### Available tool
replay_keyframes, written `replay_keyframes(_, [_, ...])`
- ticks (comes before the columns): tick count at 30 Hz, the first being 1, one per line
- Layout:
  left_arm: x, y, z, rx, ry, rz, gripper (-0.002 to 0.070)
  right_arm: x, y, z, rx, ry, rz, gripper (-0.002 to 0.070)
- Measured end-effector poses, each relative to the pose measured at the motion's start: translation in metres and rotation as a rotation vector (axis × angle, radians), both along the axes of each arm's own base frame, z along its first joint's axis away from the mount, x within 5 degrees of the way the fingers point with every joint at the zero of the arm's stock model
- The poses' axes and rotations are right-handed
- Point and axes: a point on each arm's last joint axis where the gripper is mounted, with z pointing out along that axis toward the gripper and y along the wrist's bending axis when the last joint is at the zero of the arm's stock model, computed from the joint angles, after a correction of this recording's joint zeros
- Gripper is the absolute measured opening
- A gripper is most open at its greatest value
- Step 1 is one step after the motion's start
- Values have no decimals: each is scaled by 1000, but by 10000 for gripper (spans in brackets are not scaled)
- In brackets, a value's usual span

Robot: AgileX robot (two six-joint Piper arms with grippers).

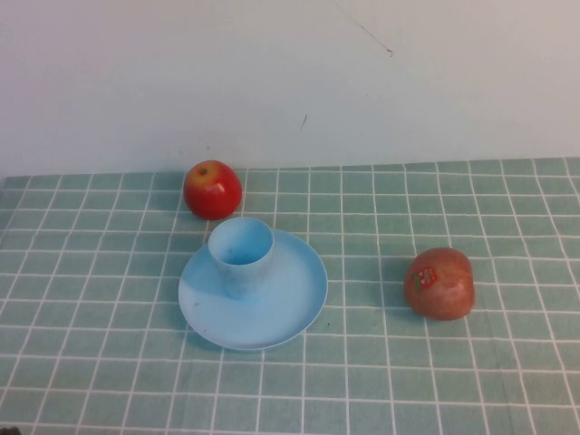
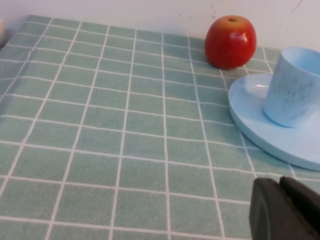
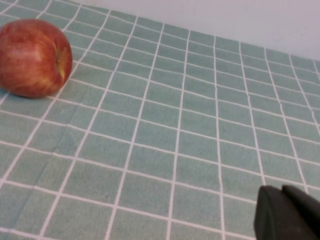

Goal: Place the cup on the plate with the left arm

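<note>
One small light blue plastic cup (image 1: 241,255) stands upright on the round light blue plastic plate (image 1: 290,304). It looks light, stiff and slick, so I'd pinch its rim. My left end effector (image 2: 287,210) is closed and empty, raised over the counter; the right end effector (image 3: 290,212) looks closed too.

Cup (image 1: 240,255) stands upright on plate (image 1: 272,308), toward its far-left part. One apple (image 1: 213,189) sits just behind plate's far-left rim, apparently not touching it. Second apple (image 1: 440,284) lies right of plate, well apart.
</note>
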Motion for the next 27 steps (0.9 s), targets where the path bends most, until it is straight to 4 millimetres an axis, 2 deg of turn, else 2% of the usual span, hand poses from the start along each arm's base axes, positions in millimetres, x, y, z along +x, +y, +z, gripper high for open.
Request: replay_keyframes(27, [1, 10, 0, -35, 7, 84, 2, 0, 0, 0, 0, 0, 0, -2])
